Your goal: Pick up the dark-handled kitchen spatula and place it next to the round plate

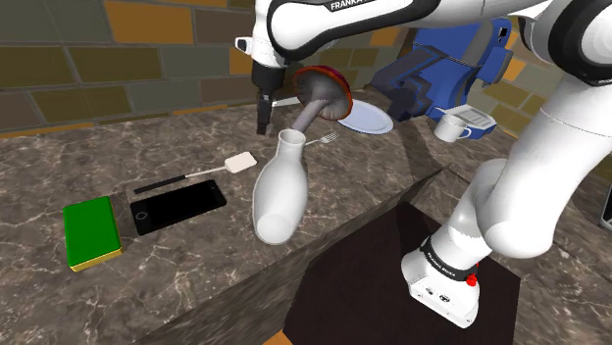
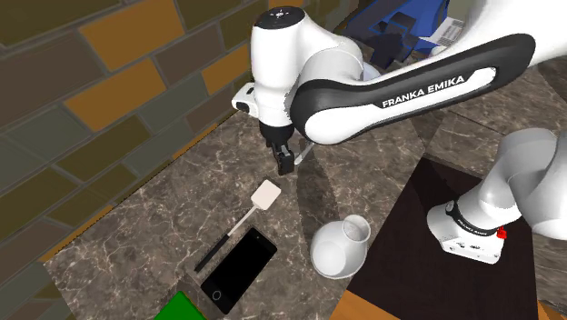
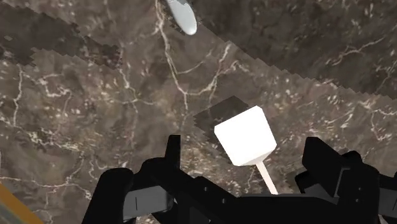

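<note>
Taken from the shoulder view's left, a green block (image 1: 91,232) and a flat, glossy black phone (image 1: 178,207) lie well off from the gripper (image 1: 263,127), nearer the counter's (image 1: 69,172) front edge. Next comes the spatula (image 1: 186,177), flat on the stone. Its thin dark handle runs away from the gripper along the phone's far edge. Its small, pale, square blade sits almost straight beneath the black fingers, which stand apart with nothing between them but air. In the wrist view the blade lies below the gap between the fingers, untouched. Further right, a white narrow-necked vase (image 1: 281,189) sits close below the gripper on the camera's side. The round white plate (image 1: 371,119) rests beyond the gripper, well apart from the spatula and partly behind a red-brown mushroom-shaped thing (image 1: 327,93).

The counter is dark brown marble with fine white veins, hard and smooth.

The spatula looks light and stiff, so weight should be no trouble; its slimness is the difficulty. The handle is a narrow rod lying right on the stone, so the fingertips would have to come down nearly to the surface and straddle it crosswise. The likeliest hold is on the handle just behind the blade (the nearest part to the gripper). A grip there leaves the long handle hanging out one side, and a smooth rod may pivot in a two-finger pinch. A hold nearer the handle's middle would probably balance better.
</note>
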Controlling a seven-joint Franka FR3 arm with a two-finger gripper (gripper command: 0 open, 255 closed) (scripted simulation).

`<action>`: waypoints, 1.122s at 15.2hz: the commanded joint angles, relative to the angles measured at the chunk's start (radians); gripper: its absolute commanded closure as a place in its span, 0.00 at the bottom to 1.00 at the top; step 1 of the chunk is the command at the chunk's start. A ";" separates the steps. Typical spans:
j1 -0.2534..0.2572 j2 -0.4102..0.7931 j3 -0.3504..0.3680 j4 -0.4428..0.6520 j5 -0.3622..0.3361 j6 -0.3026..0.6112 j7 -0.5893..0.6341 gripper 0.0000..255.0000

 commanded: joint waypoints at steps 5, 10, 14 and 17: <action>0.047 0.160 0.055 0.147 -0.016 0.018 -0.122 0.00; 0.091 0.280 0.102 0.264 -0.043 0.023 -0.213 0.00; 0.117 0.343 0.124 0.315 -0.061 0.035 -0.257 0.00; 0.118 0.360 0.123 0.300 -0.064 0.068 -0.255 0.00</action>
